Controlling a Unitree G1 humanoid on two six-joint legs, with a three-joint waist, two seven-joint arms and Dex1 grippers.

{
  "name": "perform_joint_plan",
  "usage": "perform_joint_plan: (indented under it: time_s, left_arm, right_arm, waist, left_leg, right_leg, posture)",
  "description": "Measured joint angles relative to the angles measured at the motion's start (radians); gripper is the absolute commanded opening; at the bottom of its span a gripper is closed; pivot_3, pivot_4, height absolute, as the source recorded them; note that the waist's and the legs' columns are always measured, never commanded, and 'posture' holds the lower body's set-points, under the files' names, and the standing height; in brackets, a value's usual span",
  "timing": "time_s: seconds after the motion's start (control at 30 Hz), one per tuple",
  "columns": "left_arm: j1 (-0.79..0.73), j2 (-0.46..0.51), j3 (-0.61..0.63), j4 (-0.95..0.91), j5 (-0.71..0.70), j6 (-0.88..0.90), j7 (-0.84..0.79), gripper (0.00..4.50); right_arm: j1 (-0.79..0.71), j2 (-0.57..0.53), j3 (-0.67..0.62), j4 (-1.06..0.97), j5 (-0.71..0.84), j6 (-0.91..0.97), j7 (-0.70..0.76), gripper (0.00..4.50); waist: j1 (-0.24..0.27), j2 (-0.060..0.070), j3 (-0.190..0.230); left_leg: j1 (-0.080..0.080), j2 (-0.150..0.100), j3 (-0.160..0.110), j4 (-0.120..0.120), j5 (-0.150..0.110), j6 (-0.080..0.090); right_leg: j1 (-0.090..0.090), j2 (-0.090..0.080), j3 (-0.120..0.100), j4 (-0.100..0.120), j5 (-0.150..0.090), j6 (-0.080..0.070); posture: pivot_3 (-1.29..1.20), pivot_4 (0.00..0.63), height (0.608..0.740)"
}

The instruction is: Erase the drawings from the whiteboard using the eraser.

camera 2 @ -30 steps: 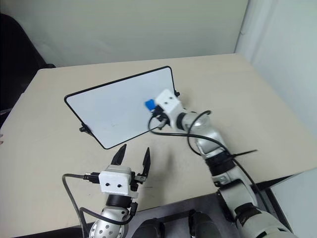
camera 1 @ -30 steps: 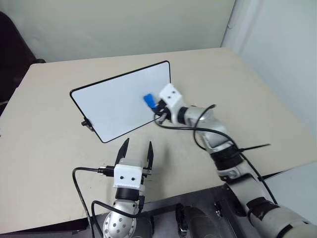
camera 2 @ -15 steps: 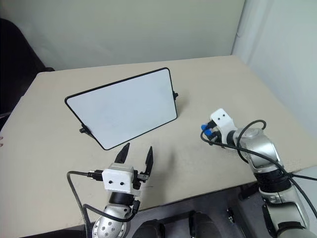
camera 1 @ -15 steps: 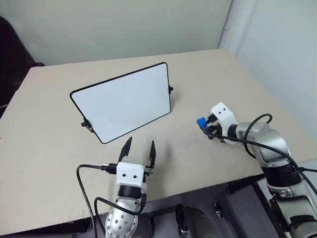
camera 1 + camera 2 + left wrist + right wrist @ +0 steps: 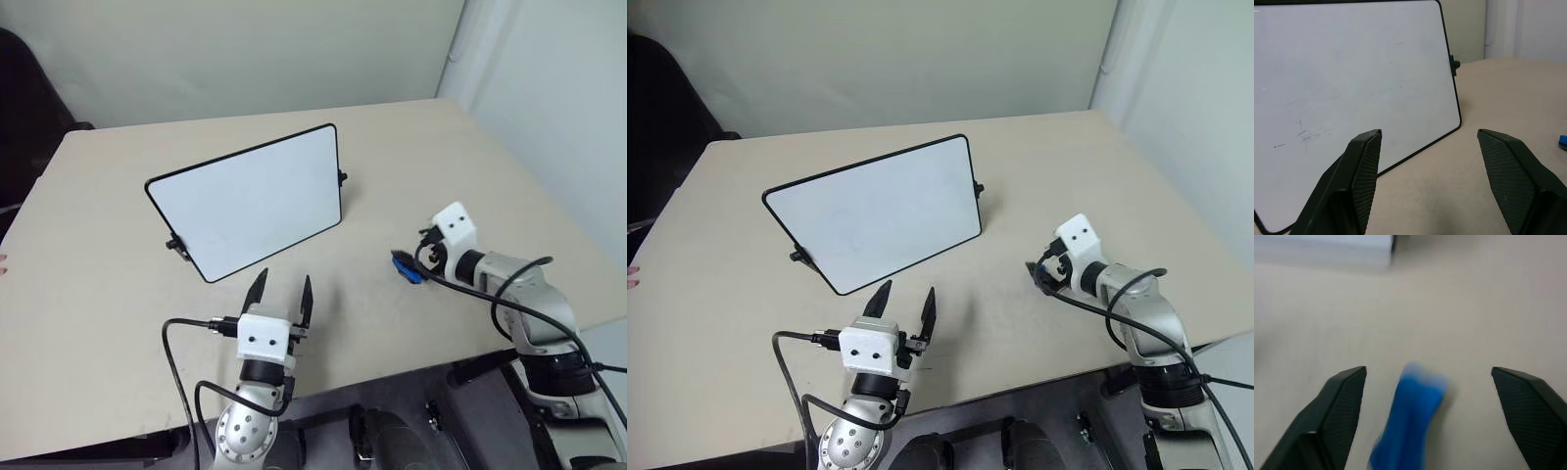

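Two eye views: the whiteboard (image 5: 250, 211) stands tilted on the worktop (image 5: 88, 294), its face showing no blue marks from here.
Eraser, eye views: the eraser (image 5: 407, 266) lies on the worktop well to the right of the board, just ahead of the right pincer (image 5: 423, 262).
Left pincer, eye views: the left pincer (image 5: 284, 294) hovers in front of the board's lower edge, fingers spread, holding nothing.
Left wrist view: the board's surface carries only faint grey smudges low down; no clear blue drawing shows. Both black fingers (image 5: 1359, 166) stand wide apart and empty. A sliver of the blue block sits far off on the worktop.
Right wrist view: the blue block lies on the worktop between the two fingers (image 5: 1344, 396), which stand wide apart and clear of it, so it is not gripped.
Progress, as judged: the erasing looks done and the block set down; at most the faint residue is left.
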Motion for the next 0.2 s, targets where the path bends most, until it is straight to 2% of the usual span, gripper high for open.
perform_joint_plan:
  time_s: [0.07, 0.2]
  left_arm:
    - [0.000, 0.000, 0.000, 0.000, -0.002, -0.002, 0.001, 3.42]
    - [0.009, 0.002, 0.000, -0.006, -0.014, -0.005, -0.003, 3.42]
  right_arm:
    - [0.038, 0.051, -0.069, -0.031, 0.100, -0.043, 0.040, 4.17]
    - [0.071, 0.123, -0.081, -0.088, 0.256, -0.053, 0.100, 4.17]
  waist:
    - [0.000, 0.000, 0.000]
    - [-0.006, 0.000, 0.000]
  left_leg:
    - [0.000, 0.000, 0.001, 0.000, 0.000, 0.001]
    - [0.000, -0.007, 0.001, 0.000, -0.001, 0.000]
  right_leg:
    - [0.000, 0.000, 0.000, -0.001, -0.002, 0.001]
    - [0.000, 0.002, 0.001, -0.001, -0.004, 0.002]
  posture:
    - [0.00, 0.150, 0.740]
    - [0.00, 0.150, 0.740]
